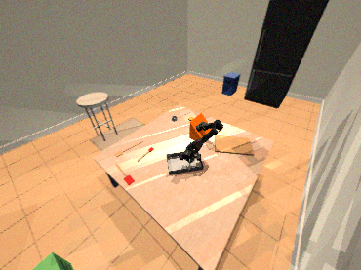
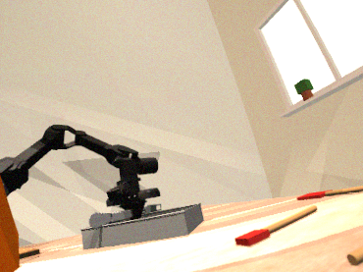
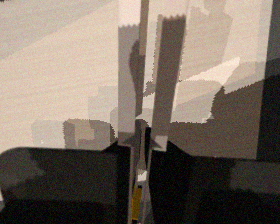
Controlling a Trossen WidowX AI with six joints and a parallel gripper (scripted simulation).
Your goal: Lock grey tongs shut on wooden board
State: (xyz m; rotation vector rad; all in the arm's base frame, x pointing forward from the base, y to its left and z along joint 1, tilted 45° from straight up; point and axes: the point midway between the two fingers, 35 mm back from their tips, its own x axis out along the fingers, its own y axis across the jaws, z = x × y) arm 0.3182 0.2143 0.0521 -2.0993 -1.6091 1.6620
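Observation:
The grey roasting tin [image 1: 179, 172] [image 2: 147, 232] stands on the table. The grey tongs [image 2: 100, 220] [image 3: 170, 65] lie roughly level across it, one end showing above the rim just inside its left edge in the exterior view. In the wrist view their two long arms are drawn close together, with a narrow gap, and run up out of the frame. My gripper [image 2: 137, 212] [image 3: 142, 133] points down at the tin and is shut on the tongs. A small yellow piece [image 3: 136, 202] shows between the fingers. The lock is not visible. The wooden board [image 1: 234, 144] lies flat right of the tin in the top view.
An orange block [image 1: 199, 128] [image 2: 6, 232] stands behind the tin, close to the arm. Red-headed tools with wooden handles lie left of the tin in the top view, one with its red head [image 1: 129, 180] near the table edge. A stool [image 1: 93, 99] stands beyond the table.

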